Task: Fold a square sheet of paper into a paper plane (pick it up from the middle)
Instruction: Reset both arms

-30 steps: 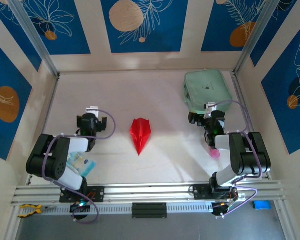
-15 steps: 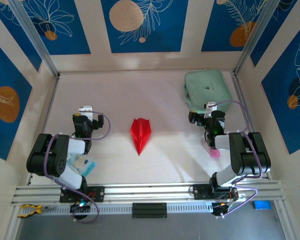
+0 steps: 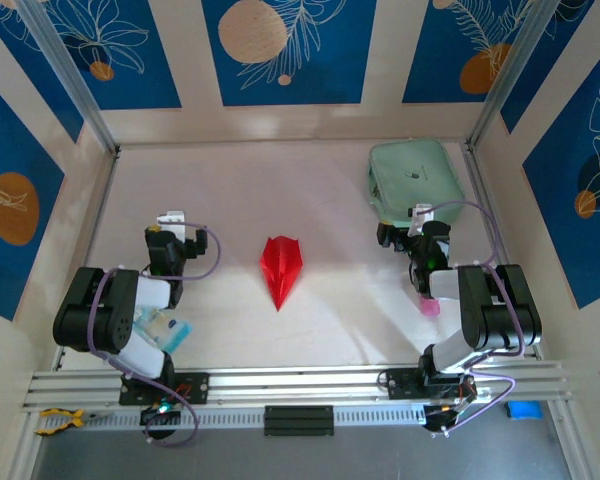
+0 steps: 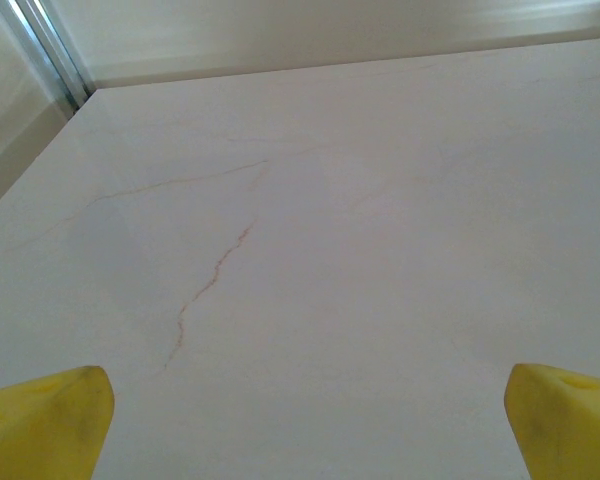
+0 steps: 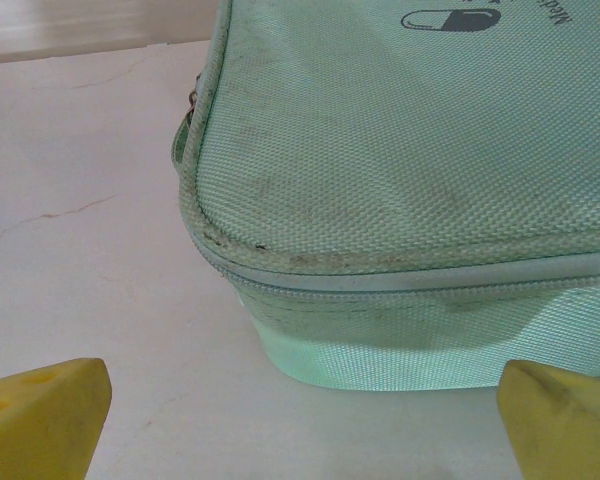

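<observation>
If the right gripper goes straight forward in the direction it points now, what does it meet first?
Most likely the mint-green pouch: its zippered near side stands directly ahead of the open right gripper, with only bare table between them. The exact gap is hard to judge.

The paper plane (image 3: 282,269) is bright red and folded to a narrow dart. It lies flat mid-table, point toward the near edge.
</observation>
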`<act>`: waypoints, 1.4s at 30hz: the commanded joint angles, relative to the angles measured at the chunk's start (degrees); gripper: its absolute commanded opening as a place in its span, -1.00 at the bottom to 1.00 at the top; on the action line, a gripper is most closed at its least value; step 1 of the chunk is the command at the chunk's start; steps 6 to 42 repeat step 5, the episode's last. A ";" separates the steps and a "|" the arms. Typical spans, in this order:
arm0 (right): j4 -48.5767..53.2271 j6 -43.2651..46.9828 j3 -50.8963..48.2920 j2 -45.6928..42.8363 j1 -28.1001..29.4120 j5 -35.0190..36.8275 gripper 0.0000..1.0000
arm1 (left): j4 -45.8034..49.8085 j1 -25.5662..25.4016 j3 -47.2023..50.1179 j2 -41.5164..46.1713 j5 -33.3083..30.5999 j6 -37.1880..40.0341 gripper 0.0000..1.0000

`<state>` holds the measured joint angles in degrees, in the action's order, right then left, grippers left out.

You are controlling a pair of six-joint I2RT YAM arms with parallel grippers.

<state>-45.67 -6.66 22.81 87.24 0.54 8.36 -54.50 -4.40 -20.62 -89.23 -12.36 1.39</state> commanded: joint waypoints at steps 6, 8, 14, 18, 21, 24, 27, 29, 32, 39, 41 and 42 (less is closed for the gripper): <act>-1.52 0.44 0.51 -0.05 0.34 0.67 0.98 | -2.16 -0.08 0.61 -0.33 1.11 -0.86 0.99; -1.52 0.44 0.51 -0.05 0.34 0.67 0.98 | -2.16 -0.08 0.61 -0.33 1.11 -0.86 0.99; -1.52 0.44 0.51 -0.05 0.34 0.67 0.98 | -2.16 -0.08 0.61 -0.33 1.11 -0.86 0.99; -1.52 0.44 0.51 -0.05 0.34 0.67 0.98 | -2.16 -0.08 0.61 -0.33 1.11 -0.86 0.99; -1.52 0.44 0.51 -0.05 0.34 0.67 0.98 | -2.16 -0.08 0.61 -0.33 1.11 -0.86 0.99; -1.52 0.44 0.51 -0.05 0.34 0.67 0.98 | -2.16 -0.08 0.61 -0.33 1.11 -0.86 0.99; -1.52 0.44 0.51 -0.05 0.34 0.67 0.98 | -2.16 -0.08 0.61 -0.33 1.11 -0.86 0.99; -1.52 0.44 0.51 -0.05 0.34 0.67 0.98 | -2.16 -0.08 0.61 -0.33 1.11 -0.86 0.99; -1.52 0.44 0.51 -0.05 0.34 0.67 0.98 | -2.16 -0.08 0.61 -0.33 1.11 -0.86 0.99; -1.52 0.44 0.51 -0.05 0.34 0.67 0.98 | -2.16 -0.08 0.61 -0.33 1.11 -0.86 0.99; -1.52 0.44 0.51 -0.05 0.34 0.67 0.98 | -2.16 -0.08 0.61 -0.33 1.11 -0.86 0.99; -1.52 0.44 0.51 -0.05 0.34 0.67 0.98 | -2.16 -0.08 0.61 -0.33 1.11 -0.86 0.99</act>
